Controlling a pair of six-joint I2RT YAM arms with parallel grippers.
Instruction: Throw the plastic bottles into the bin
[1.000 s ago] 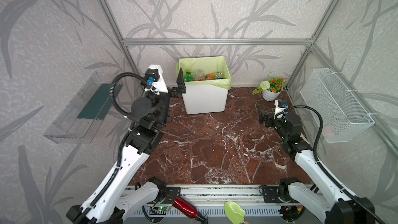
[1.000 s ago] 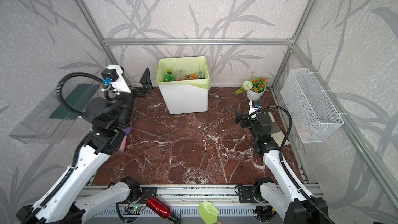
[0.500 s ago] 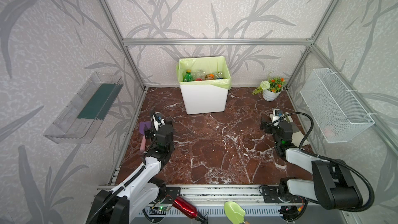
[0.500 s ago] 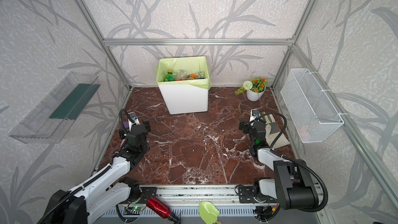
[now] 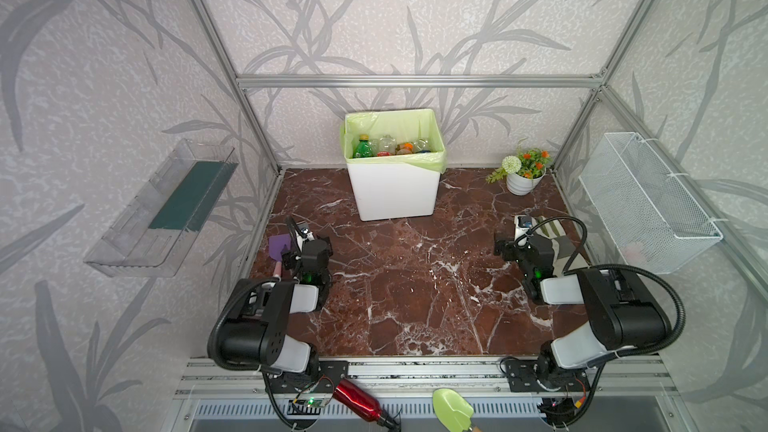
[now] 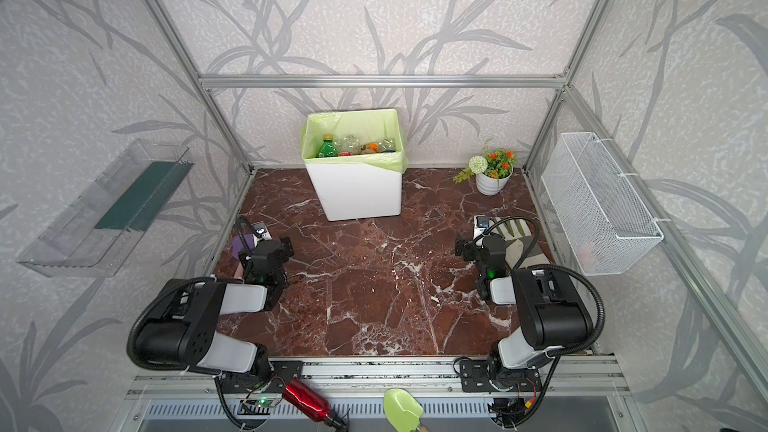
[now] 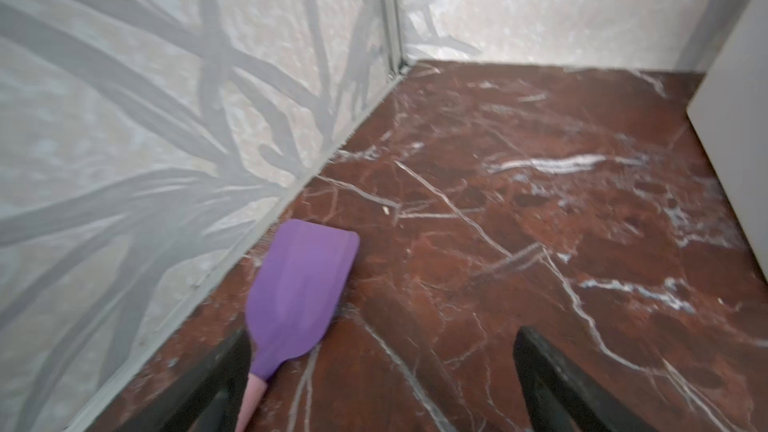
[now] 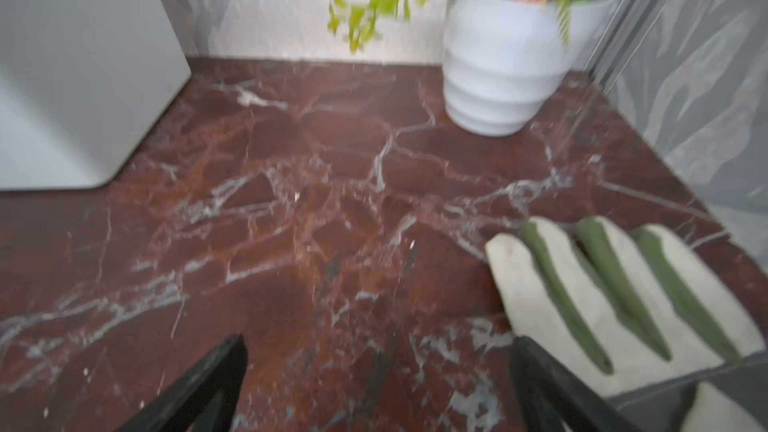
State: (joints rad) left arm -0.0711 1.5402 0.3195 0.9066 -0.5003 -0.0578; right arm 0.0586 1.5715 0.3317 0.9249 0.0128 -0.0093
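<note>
Spatula (image 7: 299, 292), glove (image 8: 602, 297), flowerpot (image 8: 498, 72); bottles (image 5: 386, 147) in bin (image 5: 395, 193).

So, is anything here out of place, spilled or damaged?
Nothing looks spilled or broken. The bottles lie inside the bin. Only two things look odd: a red metal bottle and a green scoop lie on the front rail, off the table. A purple spatula and a glove lie flat by the table's sides.
</note>
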